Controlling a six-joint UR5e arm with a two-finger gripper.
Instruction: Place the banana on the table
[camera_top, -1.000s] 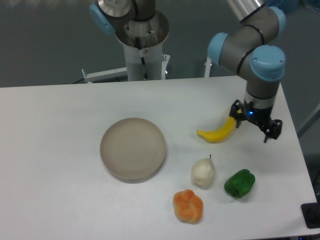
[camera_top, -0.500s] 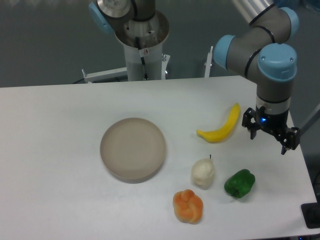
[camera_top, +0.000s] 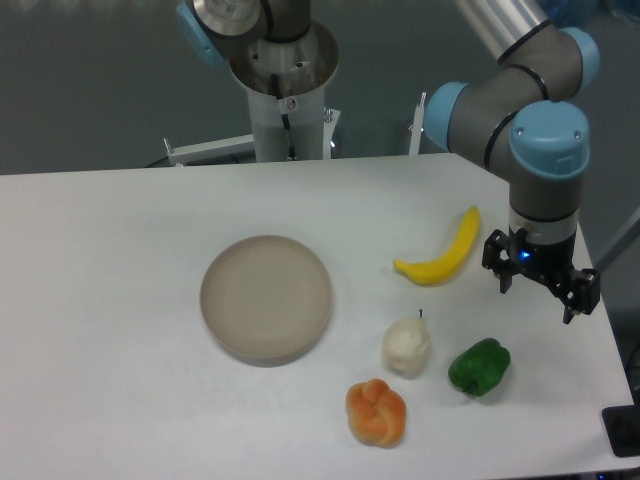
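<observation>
The yellow banana lies flat on the white table, to the right of the round beige plate. My gripper is open and empty. It hangs just right of the banana's upper tip, apart from it, above the table's right side.
A white pear-like fruit, a green pepper and an orange lumpy fruit lie in front of the banana. The robot base stands behind the table. The table's right edge is close to the gripper.
The gripper has moved right, away from the banana, which stays on the table; since half a second ago it has barely shifted.
</observation>
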